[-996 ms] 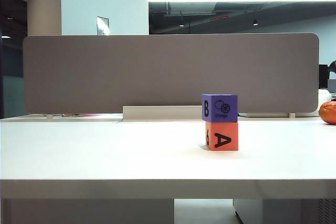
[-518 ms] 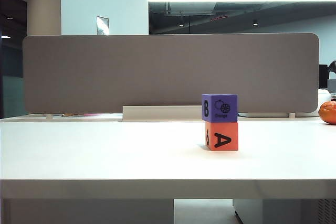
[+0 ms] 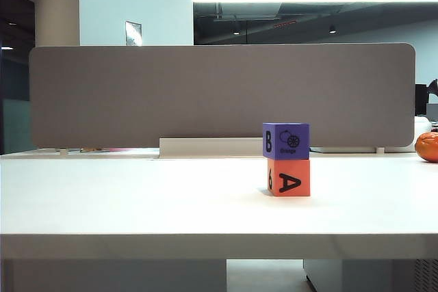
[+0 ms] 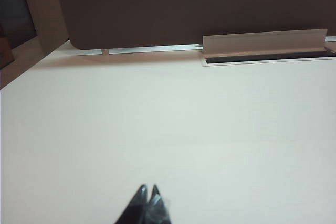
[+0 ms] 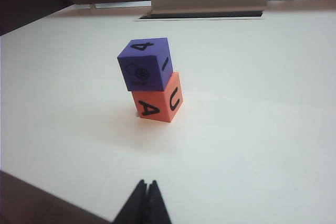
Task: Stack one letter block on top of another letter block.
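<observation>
2 letter blocks: 1 purple block [image 3: 286, 141] stacked on 1 orange-red block [image 3: 289, 178], both seen again in the right wrist view, purple [image 5: 144, 65] over orange-red [image 5: 159, 100]. 1 white bench [image 3: 137, 196]. 1 grey divider panel [image 3: 205, 94] behind it. 1 orange round object [image 3: 428, 146] at the bench's far right edge. 2 pincers, tips pressed together: 1 left pincer [image 4: 147, 191], 1 right pincer [image 5: 146, 186]

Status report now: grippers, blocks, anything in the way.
Left gripper shut, empty, over bare table. Right gripper shut, empty, short of the stack. Purple block sits on orange-red block, neither gripper touching. Nothing in the way.
</observation>
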`<action>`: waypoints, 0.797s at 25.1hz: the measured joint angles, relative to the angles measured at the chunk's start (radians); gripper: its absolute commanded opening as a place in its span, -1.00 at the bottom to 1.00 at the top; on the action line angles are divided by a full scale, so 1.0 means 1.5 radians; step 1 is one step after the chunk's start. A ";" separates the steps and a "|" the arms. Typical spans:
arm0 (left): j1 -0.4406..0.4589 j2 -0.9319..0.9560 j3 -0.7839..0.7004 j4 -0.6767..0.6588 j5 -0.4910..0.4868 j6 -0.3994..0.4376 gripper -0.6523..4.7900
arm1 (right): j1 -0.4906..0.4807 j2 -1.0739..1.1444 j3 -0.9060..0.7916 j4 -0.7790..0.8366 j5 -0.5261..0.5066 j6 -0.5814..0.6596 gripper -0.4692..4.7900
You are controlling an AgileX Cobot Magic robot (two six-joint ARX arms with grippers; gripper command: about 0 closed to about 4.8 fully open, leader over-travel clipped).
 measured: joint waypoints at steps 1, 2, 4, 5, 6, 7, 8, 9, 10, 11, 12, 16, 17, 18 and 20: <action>0.000 0.000 0.000 -0.001 -0.001 0.000 -0.78 | 0.000 0.000 0.000 0.000 0.000 0.000 -0.82; 0.000 0.000 0.000 0.000 0.000 0.000 -0.78 | 0.000 0.000 0.000 0.000 0.000 0.000 -0.82; 0.000 0.000 0.000 -0.001 0.003 0.000 -0.78 | 0.000 0.000 0.000 0.000 0.000 0.000 -0.82; 0.000 0.000 0.000 -0.001 0.005 0.000 -0.78 | 0.000 0.000 0.000 0.000 0.000 0.000 -0.82; 0.000 0.000 0.000 0.000 0.006 0.000 -0.78 | 0.000 0.000 0.000 0.000 0.000 0.000 -0.82; 0.000 0.000 0.000 0.000 0.006 0.000 -0.78 | 0.000 0.000 0.000 0.000 0.000 0.000 -0.82; 0.000 0.000 0.000 -0.001 0.006 0.000 -0.78 | 0.000 0.000 0.000 0.000 0.000 0.000 -0.82; 0.000 0.000 0.000 -0.001 0.006 0.000 -0.78 | 0.000 0.000 0.000 0.000 0.000 0.000 -0.82; 0.000 0.000 0.000 0.000 0.006 0.000 -0.78 | 0.000 0.000 0.000 0.000 0.000 0.000 -0.82; 0.000 0.000 0.000 0.000 0.006 0.000 -0.78 | 0.000 0.000 0.000 0.000 0.000 0.000 -0.82; 0.000 0.000 0.000 -0.001 0.006 0.000 -0.78 | 0.000 0.000 0.000 0.000 0.000 0.000 -0.82; 0.000 0.000 0.000 0.000 0.006 0.000 -0.78 | 0.000 0.000 0.000 0.000 0.000 0.000 -0.82; 0.000 0.000 0.000 -0.001 0.006 0.000 -0.78 | 0.000 0.000 0.000 0.000 0.000 0.000 -0.82; 0.000 0.000 0.000 0.000 0.006 0.000 -0.78 | 0.000 0.000 0.000 0.000 0.000 0.000 -0.82; 0.000 0.000 0.000 0.000 0.006 0.000 -0.78 | 0.000 0.000 0.000 0.000 0.000 0.000 -0.82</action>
